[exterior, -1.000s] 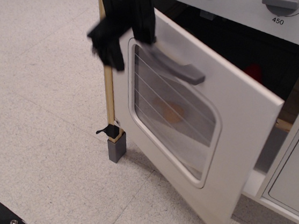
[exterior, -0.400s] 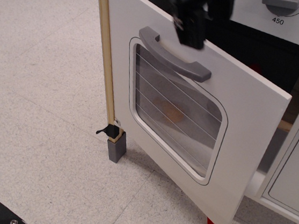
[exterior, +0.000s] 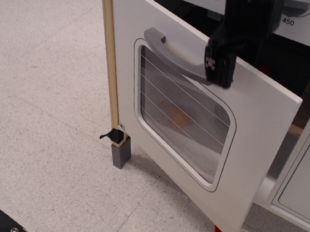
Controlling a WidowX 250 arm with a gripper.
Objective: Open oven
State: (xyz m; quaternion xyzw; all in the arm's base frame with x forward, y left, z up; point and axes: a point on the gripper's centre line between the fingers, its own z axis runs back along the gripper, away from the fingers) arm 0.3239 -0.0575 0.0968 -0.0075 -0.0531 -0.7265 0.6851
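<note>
The white-grey oven [exterior: 254,133] fills the right half of the view. Its door stands partly open, hinged at the wood edge trim [exterior: 109,55] on the left, with the dark inside showing behind its free right edge. The door has a rounded wire-lined window [exterior: 180,119] and a grey bar handle [exterior: 171,50]. The temperature dial [exterior: 297,4] sits at the top right. My black gripper [exterior: 219,64] hangs from above, in front of the handle's right end. I cannot tell how its jaws stand or whether it touches the handle.
A small grey block [exterior: 121,152] stands on the speckled floor under the hinge post. A plain white cabinet door [exterior: 309,184] is at the far right. Something red [exterior: 219,231] shows under the door's lower corner.
My gripper has moved from the door's left edge rightward to the handle's right end. The door swung a little at first and has held still since.
</note>
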